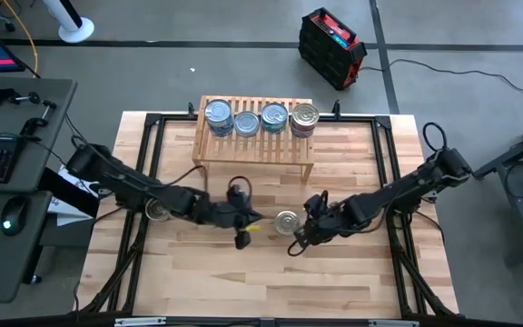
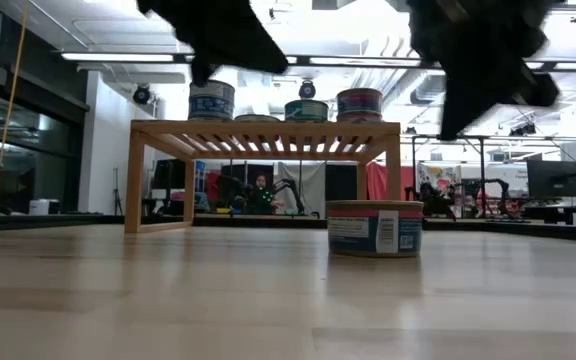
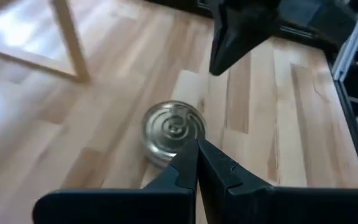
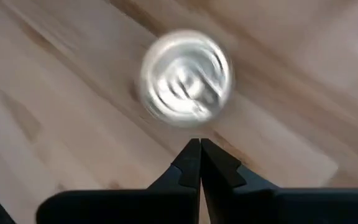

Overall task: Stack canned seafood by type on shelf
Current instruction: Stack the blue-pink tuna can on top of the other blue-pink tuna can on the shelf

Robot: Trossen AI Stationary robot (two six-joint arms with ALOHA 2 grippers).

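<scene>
We see one tin (image 1: 286, 221) standing alone on the plank tabletop (image 1: 352, 282), upright with its silvery ringed lid up, in front of the shelf (image 1: 254, 145) and well clear of it. Both grippers flank this tin. The left gripper (image 1: 243, 238) hangs just to its left, and in the left wrist view its two dark fingers (image 3: 182, 171) are pressed together with nothing between them, their tips pointing at the tin's near edge without touching it. The right gripper (image 1: 295, 247) sits just beside the tin on its right and slightly nearer the table's front edge; in the right wrist view its fingers (image 4: 191, 163) are likewise closed flat against each other and empty, the tin blurred just ahead of the tips. On the shelf's slatted top stand four groups of tins in a row — a blue-labelled stack (image 1: 218, 118) at the left end, a lower one (image 1: 246, 123) next, then another (image 1: 274, 117), and a stack with a reddish band (image 1: 305, 120) at the right end. From the low view the lone tin (image 2: 374, 227) shows a blue and white label, with the shelf (image 2: 266, 135) behind it. One more tin (image 1: 157, 211) lies on the tabletop partly under the left arm, near the table's left edge.
</scene>
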